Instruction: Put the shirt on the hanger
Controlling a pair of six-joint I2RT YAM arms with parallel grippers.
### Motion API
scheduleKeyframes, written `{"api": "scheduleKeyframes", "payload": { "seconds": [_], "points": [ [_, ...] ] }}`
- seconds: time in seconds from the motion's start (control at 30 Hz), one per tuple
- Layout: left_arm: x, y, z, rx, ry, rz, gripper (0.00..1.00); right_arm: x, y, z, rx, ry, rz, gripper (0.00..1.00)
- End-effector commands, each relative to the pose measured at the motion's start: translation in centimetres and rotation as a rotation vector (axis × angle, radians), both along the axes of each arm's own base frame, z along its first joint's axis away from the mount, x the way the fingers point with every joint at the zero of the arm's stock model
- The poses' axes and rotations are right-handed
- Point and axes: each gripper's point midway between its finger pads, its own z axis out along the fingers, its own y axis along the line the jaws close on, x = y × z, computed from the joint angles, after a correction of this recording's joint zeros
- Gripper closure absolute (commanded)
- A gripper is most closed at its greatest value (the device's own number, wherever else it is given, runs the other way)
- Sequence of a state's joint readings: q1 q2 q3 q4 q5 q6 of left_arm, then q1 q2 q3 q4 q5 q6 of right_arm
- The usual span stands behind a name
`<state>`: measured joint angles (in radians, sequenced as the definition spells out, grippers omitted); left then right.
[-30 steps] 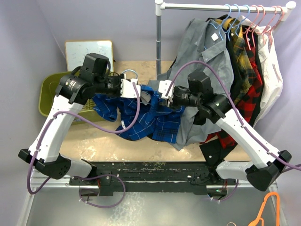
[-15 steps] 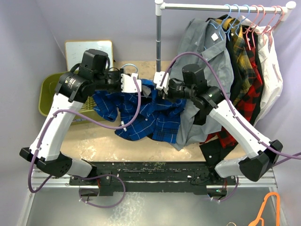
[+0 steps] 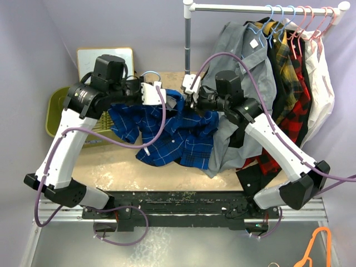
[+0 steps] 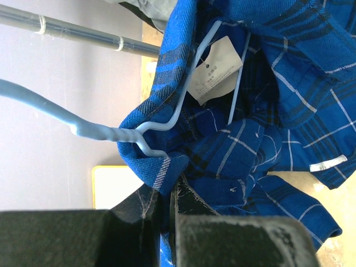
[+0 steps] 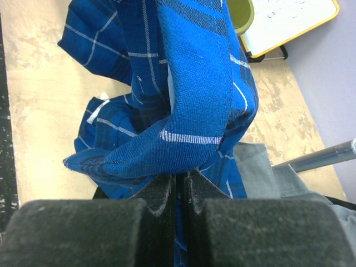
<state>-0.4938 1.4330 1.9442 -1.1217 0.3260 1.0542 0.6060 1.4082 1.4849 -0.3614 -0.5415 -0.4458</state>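
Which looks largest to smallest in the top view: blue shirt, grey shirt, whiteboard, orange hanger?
1. The grey shirt and the blue shirt: too close to rank, both partly covered.
2. The whiteboard.
3. The orange hanger, cut off at the frame edge.

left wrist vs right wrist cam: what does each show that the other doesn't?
Left wrist only: the hanger, its wire inside the shirt collar, and the white neck label. Right wrist only: the green bin corner. Both: blue plaid cloth pinched in shut fingers, left gripper and right gripper, plus the rack pole.
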Motion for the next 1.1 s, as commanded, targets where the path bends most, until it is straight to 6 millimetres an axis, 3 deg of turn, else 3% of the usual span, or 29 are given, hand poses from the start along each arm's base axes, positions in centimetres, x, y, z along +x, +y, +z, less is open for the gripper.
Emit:
{"api": "scheduleKeyframes", "payload": {
  "seconds": [0.0, 0.23, 0.47, 0.53, 0.57, 0.73, 0.77, 0.9, 1.07],
  "points": [
    [0.3, -2.0, 2.3, -0.095, -0.039, -0.048, 1.0, -0.6, 2.5, 5.6, 0.16, -0.061, 0.086, 0.91],
    [0.6, -2.1, 2.2, -0.095, -0.038, -0.046, 1.0, -0.8, 3.0, 6.2, 0.19, -0.04, 0.104, 0.92],
    [1.0, -2.1, 2.7, -0.12, -0.042, -0.021, 1.0, -1.0, 3.1, 4.2, 0.159, 0.005, 0.117, 1.0],
    [1.7, -1.9, 2.4, -0.123, -0.042, 0.015, 1.0, -0.2, 2.3, 3.6, 0.159, 0.005, 0.035, 1.0],
    [2.0, -1.7, 2.1, -0.12, -0.042, 0.04, 0.94, 0.6, 1.6, 3.7, 0.177, -0.008, -0.028, 1.0],
    [2.5, 0.2, -0.7, -0.062, -0.007, 0.145, 0.14, 1.8, -2.6, 1.7, 0.196, 0.032, -0.315, 1.0],
    [2.2, 0.5, -1.2, -0.053, 0.009, 0.148, 0.06, 1.6, -3.3, 1.2, 0.194, 0.046, -0.349, 1.0],
    [1.4, 1.7, -3.2, 0.006, 0.049, 0.156, 0.0, 0.2, -5.7, 0.4, 0.218, 0.073, -0.44, 1.0],
    [3.4, 4.5, -4.5, 0.005, 0.069, 0.217, 0.11, -2.7, -7.1, -0.4, 0.193, 0.14, -0.437, 1.0]
  ]
}}
